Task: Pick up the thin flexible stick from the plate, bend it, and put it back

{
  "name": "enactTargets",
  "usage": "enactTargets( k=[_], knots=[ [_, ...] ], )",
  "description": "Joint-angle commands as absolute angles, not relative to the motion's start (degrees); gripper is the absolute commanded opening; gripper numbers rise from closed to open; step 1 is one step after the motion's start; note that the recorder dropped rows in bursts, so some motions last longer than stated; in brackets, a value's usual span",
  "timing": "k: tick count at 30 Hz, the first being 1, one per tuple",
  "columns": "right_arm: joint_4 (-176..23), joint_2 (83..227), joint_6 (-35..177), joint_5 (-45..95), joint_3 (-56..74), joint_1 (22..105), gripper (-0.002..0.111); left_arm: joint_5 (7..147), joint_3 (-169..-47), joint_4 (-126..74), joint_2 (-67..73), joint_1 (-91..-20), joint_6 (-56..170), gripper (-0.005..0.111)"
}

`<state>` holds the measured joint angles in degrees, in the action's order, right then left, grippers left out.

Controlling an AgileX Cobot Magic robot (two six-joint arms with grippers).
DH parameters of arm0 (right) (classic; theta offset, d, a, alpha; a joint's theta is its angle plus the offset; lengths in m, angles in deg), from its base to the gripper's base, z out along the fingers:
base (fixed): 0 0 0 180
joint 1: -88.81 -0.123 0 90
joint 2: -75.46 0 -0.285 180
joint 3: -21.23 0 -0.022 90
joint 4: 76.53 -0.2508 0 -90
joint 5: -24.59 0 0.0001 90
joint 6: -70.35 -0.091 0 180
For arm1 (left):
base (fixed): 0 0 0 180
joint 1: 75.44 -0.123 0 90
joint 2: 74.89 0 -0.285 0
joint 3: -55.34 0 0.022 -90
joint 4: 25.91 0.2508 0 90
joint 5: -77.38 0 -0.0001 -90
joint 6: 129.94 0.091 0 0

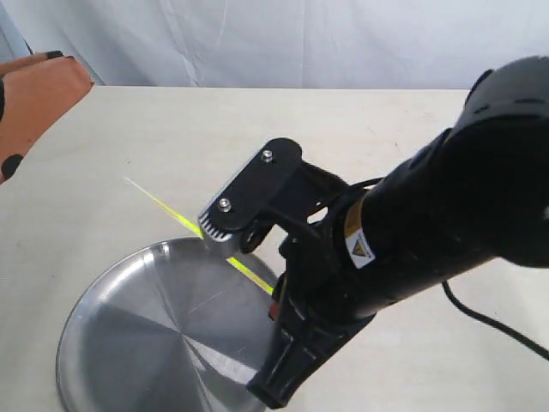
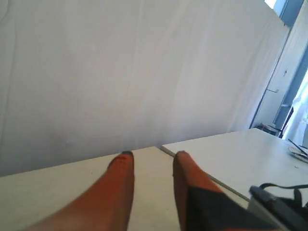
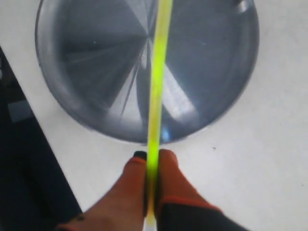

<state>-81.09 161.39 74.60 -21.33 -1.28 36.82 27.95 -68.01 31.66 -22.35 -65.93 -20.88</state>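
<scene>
**Right pincer holds the stick across the plate; left pincer spread and empty**

The right gripper has its two orange fingers pressed together on the thin flexible stick, pinching it near one end. In the right wrist view the yellow-green strand runs straight out from between the fingertips and crosses over the plate. It looks thick and blurred against the sharper metal behind it, and whether any part of it touches the dish cannot be told.

In the exterior view, the black right arm fills the foreground and reaches in over the near-right part of the plate. The stick shows as a straight line slanting from beneath the arm's head. It passes the plate's far rim and ends over the bare cream table.

The left gripper sits at the far left edge of the exterior view, well apart from plate and stick. Its own wrist view shows the left gripper with its orange fingers spread, a clear gap between them and nothing held. They point towards a white curtain.

A black cable trails on the table at the right.
</scene>
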Motion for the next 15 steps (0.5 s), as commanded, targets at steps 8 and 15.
enactTargets(
  k=[8, 15],
  knots=[
    [-85.6, 182.7, 77.9, -8.1, -1.9, 36.8, 0.0, 43.0, -68.7, 33.7, -35.2, -66.2, -19.8, 0.036],
    [-89.4, 189.0, 77.9, -0.7, 0.1, 36.8, 0.012, 69.4, -68.7, 41.8, -48.0, -66.2, -20.7, 0.032]
  ],
)
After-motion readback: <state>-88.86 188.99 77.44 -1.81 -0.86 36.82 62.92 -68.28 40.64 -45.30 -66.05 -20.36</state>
